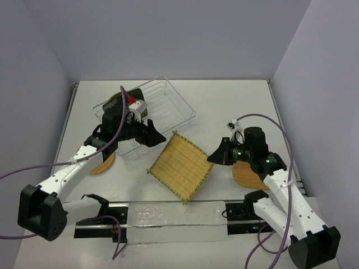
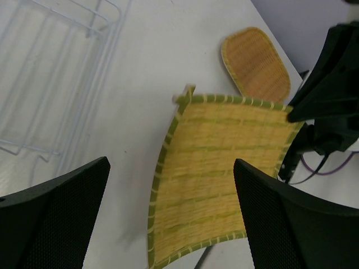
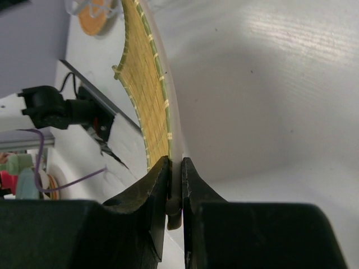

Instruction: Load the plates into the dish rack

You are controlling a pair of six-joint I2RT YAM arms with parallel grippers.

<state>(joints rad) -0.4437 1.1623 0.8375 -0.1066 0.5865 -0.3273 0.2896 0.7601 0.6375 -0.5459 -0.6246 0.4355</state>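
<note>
Pinching the bamboo plate by its edge, right end effector holds it tilted over the table; left end effector, spread wide beside the rack, faces it, likely for a handover.

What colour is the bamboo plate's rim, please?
Green; the bamboo plate shows best in left wrist view.

Orange plate half under right arm
</note>
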